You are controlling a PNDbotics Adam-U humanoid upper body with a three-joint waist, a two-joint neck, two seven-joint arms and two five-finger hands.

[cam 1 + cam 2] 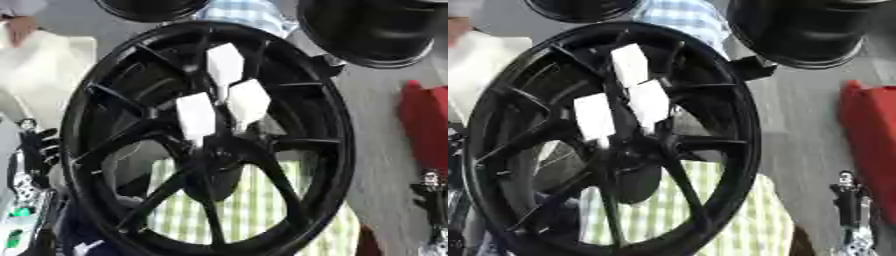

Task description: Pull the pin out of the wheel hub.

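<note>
A large black wheel hub fills most of the frame, lying nearly flat with its spokes facing the camera. Three white blocks cluster near its centre, just above the dark middle of the hub; which of these, if any, is the pin cannot be told. Through the lower spokes a green-and-white checked cloth shows. The robot's left hand appears at the lower left edge of the frame, just beside the rim of the hub, held upright with dark fingers pointing up; whether the fingers are open or closed cannot be told. The right hand shows at the lower right, well apart from the hub, also upright, its fingers too unclear to judge. A red object lies at the right edge, and other black wheels sit at the top of the frame.
</note>
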